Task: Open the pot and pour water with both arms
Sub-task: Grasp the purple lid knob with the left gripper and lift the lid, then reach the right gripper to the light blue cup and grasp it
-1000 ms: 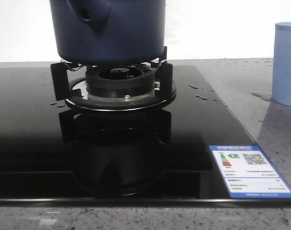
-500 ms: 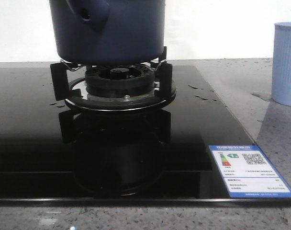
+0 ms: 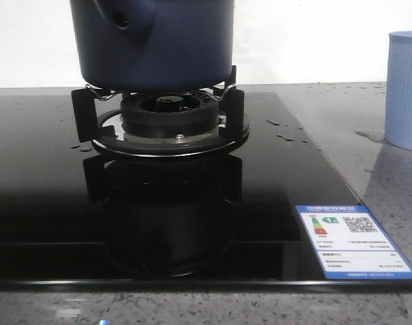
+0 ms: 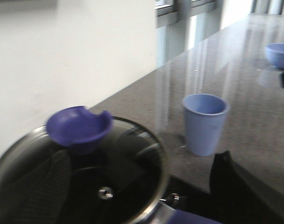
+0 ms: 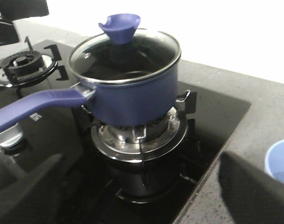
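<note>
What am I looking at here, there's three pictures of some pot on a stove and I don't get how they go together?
It is one moment seen by three cameras on a two-armed robot. The front camera looks low across the hob at the pot on its burner. The other two ride on the wrists. The left one looks down on the glass lid and its blue knob, with a pale blue cup beyond. The right one shows the whole pot and its handle. Nothing is held; both grippers look open.

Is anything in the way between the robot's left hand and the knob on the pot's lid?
Nothing visible is. In the left wrist view the left hand is open, with the purple knob on the glass lid of the pot showing clear between its fingers.
</note>
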`<state>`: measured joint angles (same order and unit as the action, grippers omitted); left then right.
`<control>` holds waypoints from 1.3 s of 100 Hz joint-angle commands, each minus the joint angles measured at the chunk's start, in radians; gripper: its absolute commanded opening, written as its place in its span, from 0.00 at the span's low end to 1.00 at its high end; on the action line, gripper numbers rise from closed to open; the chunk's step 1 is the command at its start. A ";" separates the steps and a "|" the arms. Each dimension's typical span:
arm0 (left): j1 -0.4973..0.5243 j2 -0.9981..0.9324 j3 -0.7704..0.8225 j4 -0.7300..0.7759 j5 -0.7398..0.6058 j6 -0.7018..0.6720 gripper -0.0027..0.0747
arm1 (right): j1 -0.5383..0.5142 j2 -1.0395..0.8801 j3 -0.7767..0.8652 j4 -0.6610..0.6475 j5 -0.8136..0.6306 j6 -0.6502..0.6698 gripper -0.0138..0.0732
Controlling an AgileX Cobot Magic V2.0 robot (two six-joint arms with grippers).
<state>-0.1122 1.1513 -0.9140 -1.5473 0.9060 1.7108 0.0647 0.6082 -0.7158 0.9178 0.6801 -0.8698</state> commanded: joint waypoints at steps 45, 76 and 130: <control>-0.009 0.329 -0.276 -0.130 0.125 0.164 0.78 | -0.003 0.001 -0.035 0.044 -0.072 -0.016 0.90; -0.037 0.431 -0.337 -0.130 0.182 0.170 0.78 | -0.003 0.001 -0.035 0.044 -0.072 -0.016 0.90; -0.129 0.448 -0.341 -0.173 0.075 0.170 0.55 | -0.003 0.001 -0.035 0.044 -0.086 -0.016 0.90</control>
<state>-0.2340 1.6351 -1.2250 -1.6352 0.9396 1.8775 0.0647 0.6082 -0.7158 0.9210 0.6525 -0.8748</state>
